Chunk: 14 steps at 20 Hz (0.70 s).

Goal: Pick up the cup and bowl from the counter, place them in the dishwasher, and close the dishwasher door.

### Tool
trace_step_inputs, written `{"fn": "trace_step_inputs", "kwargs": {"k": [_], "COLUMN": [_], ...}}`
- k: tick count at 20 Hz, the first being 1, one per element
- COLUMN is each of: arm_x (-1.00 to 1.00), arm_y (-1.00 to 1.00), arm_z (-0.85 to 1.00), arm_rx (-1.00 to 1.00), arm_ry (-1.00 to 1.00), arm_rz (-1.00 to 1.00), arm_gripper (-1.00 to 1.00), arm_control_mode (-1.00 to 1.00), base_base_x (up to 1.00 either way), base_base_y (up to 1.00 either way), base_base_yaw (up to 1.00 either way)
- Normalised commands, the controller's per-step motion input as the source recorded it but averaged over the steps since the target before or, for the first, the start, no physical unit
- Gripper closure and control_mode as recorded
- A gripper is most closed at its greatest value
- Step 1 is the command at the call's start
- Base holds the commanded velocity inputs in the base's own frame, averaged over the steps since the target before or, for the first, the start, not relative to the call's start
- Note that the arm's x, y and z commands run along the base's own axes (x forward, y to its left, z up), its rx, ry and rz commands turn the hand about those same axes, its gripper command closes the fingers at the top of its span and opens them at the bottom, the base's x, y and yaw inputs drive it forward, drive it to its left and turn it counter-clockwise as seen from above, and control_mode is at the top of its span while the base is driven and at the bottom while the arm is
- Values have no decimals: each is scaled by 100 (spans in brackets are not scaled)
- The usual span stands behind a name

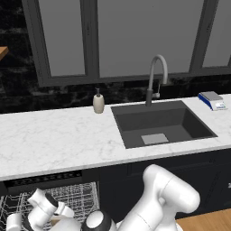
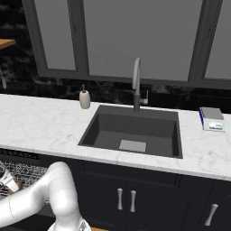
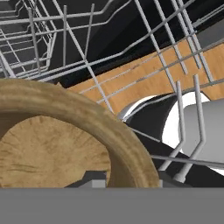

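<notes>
Tan wood-grain bowl sits right under my gripper, filling the lower left of the hand view, rim toward the camera, darker inside visible. It's down in the dishwasher's white wire rack; rack tines cross above and to the right of it. One dark fingertip shows at the bottom edge over the bowl's inside, near the rim. Can't tell whether my jaws are pinching the rim or have let go; the contact is too close to the edge of the picture.

Just right of the bowl, behind two upright tines, lies a white curved thing with a dark part beside it. Could be the cup, can't confirm. Orange wood floor shows through the rack.

From the left base view: my arm bends down low, hand over the rack in the lower left, below the dishwasher's black vented strip. A tan sliver of the bowl is next to the hand. In the right base view the hand is at the left edge over the rack.

Desk above is white marble. On it: beige soap dispenser by the dark sink, grey faucet behind the sink, small blue-edged scale at far right. Dark cabinet fronts below with silver handles.
</notes>
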Motion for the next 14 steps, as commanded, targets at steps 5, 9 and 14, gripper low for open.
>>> {"fn": "trace_step_inputs", "kwargs": {"k": [5, 9, 14], "arm_x": [-13, -2, 0], "arm_y": [0, 0, 0], "arm_z": [-53, -1, 0], "arm_rx": [0, 0, 0], "arm_ry": [4, 0, 0], "arm_rz": [3, 1, 0], "arm_gripper": [100, -100, -100], "arm_control_mode": [-100, -100, -100], "base_base_x": [0, 0, 0], "base_base_y": [0, 0, 0], "base_base_yaw": [0, 0, 0]}}
